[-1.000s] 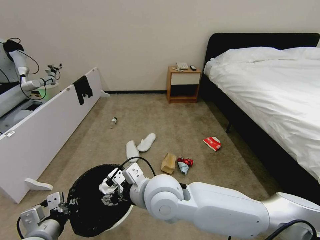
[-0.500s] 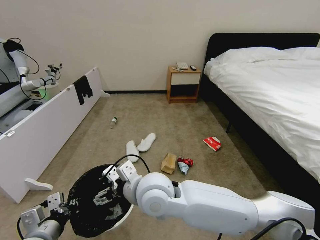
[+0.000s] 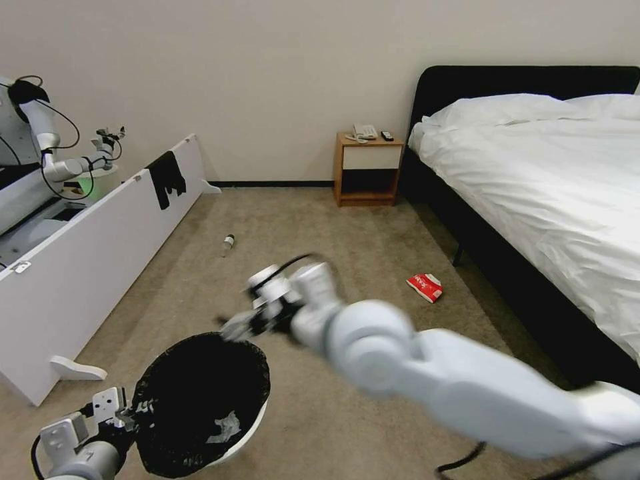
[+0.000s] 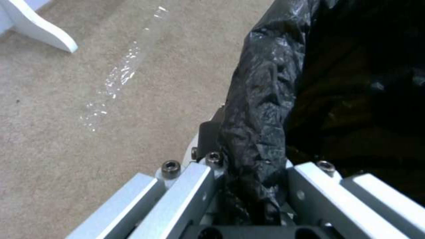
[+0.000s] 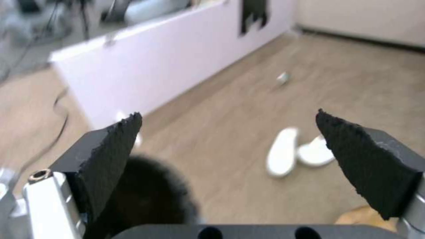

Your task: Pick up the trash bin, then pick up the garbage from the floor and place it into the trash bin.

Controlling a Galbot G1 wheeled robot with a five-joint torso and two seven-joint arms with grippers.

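The trash bin, white and lined with a black bag, stands on the carpet at the lower left with a crumpled white tissue inside. My left gripper is shut on its rim; the left wrist view shows the bag-covered rim pinched in the left gripper. My right gripper hovers just beyond the bin, open and empty. Two white slippers lie ahead of it, with a brown paper bag's edge nearby. A red snack packet and a small bottle lie on the floor.
A long white board with a black cloth draped over it runs along the left, with another robot behind it. A wooden nightstand stands at the far wall. A bed is on the right.
My right gripper has risen out of the trash bin and swung forward past its far rim. The white tissue now lies uncovered in the bin. The left gripper has kept its hold.
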